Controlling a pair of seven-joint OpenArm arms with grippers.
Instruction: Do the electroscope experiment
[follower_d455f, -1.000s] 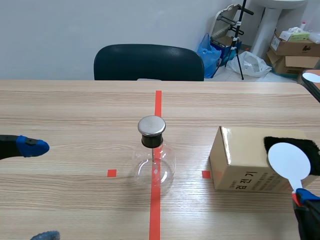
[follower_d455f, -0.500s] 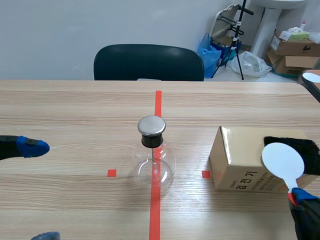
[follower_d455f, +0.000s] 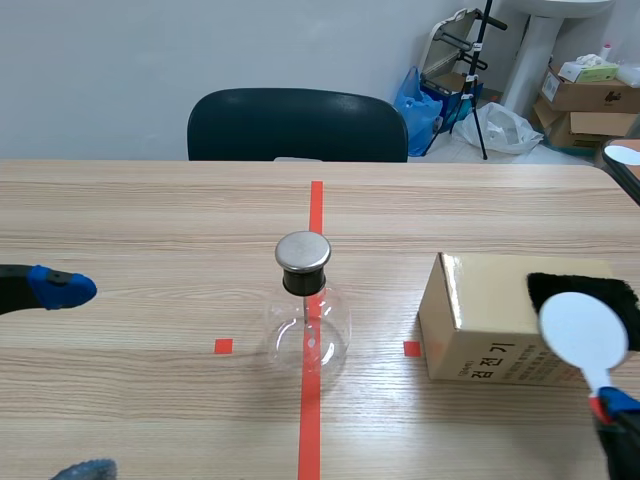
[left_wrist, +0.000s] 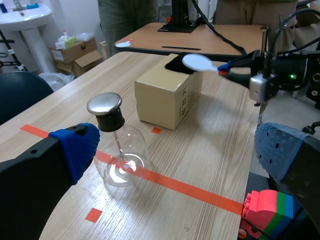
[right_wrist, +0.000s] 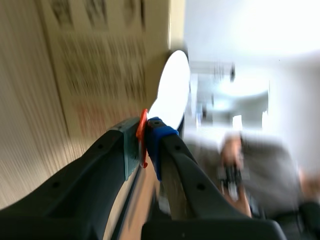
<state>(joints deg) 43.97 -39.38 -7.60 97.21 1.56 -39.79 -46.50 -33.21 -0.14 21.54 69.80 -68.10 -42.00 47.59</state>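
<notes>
A glass flask electroscope with a round metal cap stands on the red tape line at the table's middle; the left wrist view shows the electroscope ahead of my open left gripper. My right gripper at the lower right is shut on the red handle of a white round paddle, whose disc hangs over the black cloth on the cardboard box. The paddle shows between my right fingers beside the box. My left gripper stays raised at the left edge.
A dark chair stands behind the table's far edge. Boxes and bags lie on the floor at the back right. A colourful block sits beside my left gripper. A second table stands beyond the box.
The paddle's disc swung left over the box and then back right, with my right gripper shifting slightly with it. The left gripper barely moved.
</notes>
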